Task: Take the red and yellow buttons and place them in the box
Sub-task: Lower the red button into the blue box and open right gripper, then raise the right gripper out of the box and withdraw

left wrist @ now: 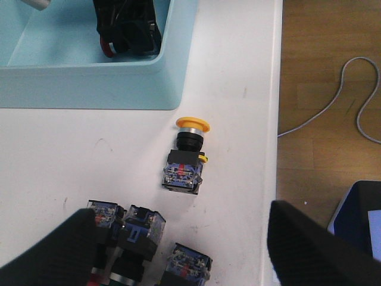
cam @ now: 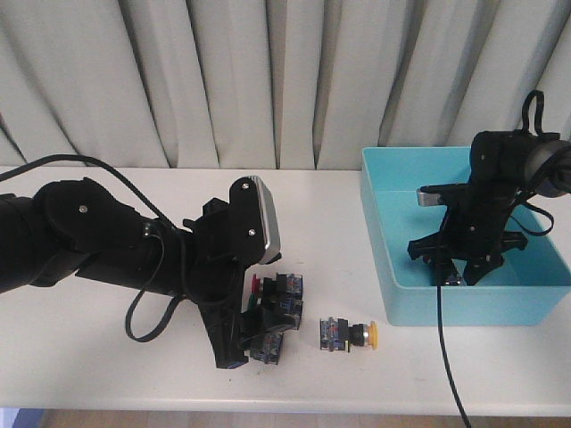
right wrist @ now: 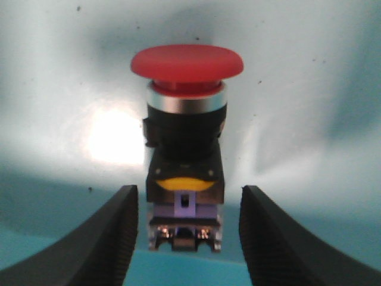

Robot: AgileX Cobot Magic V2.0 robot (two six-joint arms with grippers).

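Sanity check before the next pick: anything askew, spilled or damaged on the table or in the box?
Nothing stands out. The yellow button lies on its side on the table, intact, beside the box. A red button sits in the box between the right gripper's open fingers.

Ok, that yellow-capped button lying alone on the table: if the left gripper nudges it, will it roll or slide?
The yellow button lies on its side; its round cap could make it pivot, but the blocky square body probably stops a true roll. It looks rigid and small, so likely light, sliding easily on the smooth white table. The left gripper is open, short of it.
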